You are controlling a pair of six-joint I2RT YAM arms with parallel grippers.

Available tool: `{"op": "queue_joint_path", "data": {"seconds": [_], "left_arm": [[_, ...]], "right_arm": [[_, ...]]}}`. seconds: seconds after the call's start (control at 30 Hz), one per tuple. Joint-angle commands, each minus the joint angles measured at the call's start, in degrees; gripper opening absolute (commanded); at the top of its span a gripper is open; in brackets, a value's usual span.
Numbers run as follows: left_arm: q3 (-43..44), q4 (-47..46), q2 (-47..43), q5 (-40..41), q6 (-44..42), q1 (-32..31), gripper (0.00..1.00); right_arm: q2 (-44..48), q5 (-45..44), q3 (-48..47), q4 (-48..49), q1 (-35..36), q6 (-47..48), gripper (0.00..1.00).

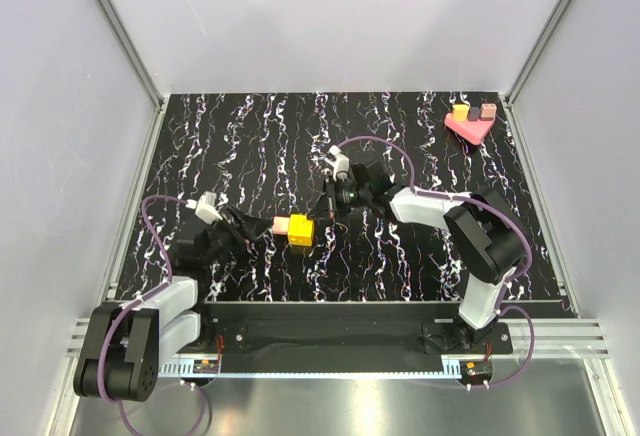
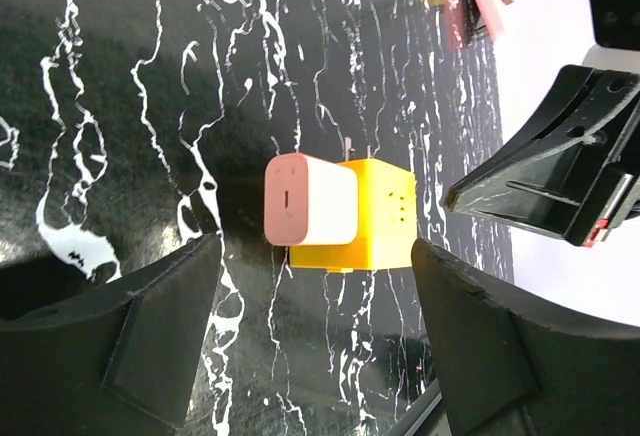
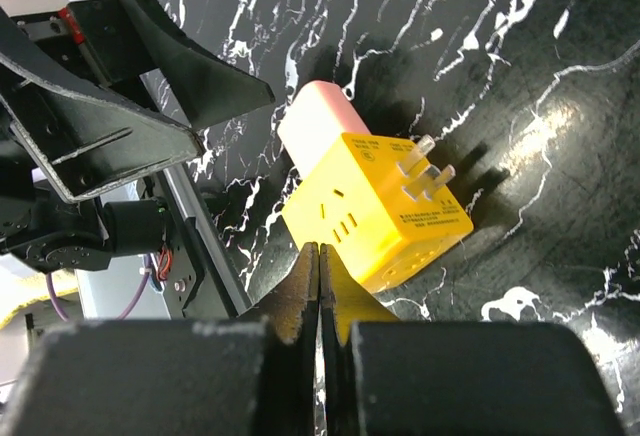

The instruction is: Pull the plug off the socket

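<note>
A yellow cube socket (image 1: 302,230) lies on the black marbled table, with a pink-and-white plug (image 1: 281,225) seated in its left face. In the left wrist view the plug (image 2: 310,201) points toward the camera, the socket (image 2: 385,218) behind it. My left gripper (image 2: 318,252) is open; its fingers stand either side, short of the plug and apart from it. My right gripper (image 3: 319,252) is shut on nothing, its tips at the socket's (image 3: 385,218) near face; the socket's bare prongs point toward the table's back. The plug (image 3: 318,124) is on the far side.
A pink tray (image 1: 468,124) holding small blocks sits at the table's back right corner, also seen as the pink tray (image 2: 462,6) in the left wrist view. Grey walls and aluminium rails enclose the table. The right gripper's black body (image 2: 545,181) stands just beyond the socket.
</note>
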State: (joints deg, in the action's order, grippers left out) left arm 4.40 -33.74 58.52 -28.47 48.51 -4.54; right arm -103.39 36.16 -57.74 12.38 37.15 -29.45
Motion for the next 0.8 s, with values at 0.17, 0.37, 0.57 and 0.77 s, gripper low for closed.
{"op": "queue_joint_path", "data": {"seconds": [0.17,0.37,0.57,0.77], "left_arm": [[0.3,-8.4,4.5,-1.9,1.1,0.2,0.86],[1.0,-9.9,7.4,-2.4,1.6,0.2,0.79],[2.3,-16.1,12.5,-3.8,2.9,0.2,0.78],[3.2,-25.8,21.8,-7.4,5.9,0.2,0.69]], "right_arm": [[-3.8,3.8,-0.2,7.8,2.1,0.0,0.0],[-4.4,0.8,-0.4,5.7,2.8,2.0,0.0],[-5.3,-1.9,-0.7,3.8,2.7,2.6,0.0],[-5.5,-2.5,-0.9,2.2,2.7,3.1,0.0]]}}
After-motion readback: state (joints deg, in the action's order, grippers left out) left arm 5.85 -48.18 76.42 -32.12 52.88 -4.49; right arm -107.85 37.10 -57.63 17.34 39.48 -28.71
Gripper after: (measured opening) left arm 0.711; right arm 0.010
